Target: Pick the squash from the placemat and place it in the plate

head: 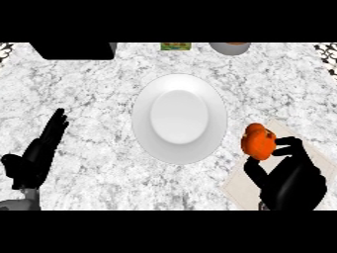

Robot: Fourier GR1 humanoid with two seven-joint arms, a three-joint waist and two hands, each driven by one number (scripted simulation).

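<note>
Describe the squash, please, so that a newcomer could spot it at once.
Start from the white plate mid-counter and look right to the pale placemat. The squash is there, in the right hand: the only orange, lumpy thing nearby.

One head view — looking steeply down on the counter (91, 99), forearms entering from below.

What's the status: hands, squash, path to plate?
Right hand curled round squash, over placemat. Left hand open, resting at left. Plate bare; nothing between.
</note>
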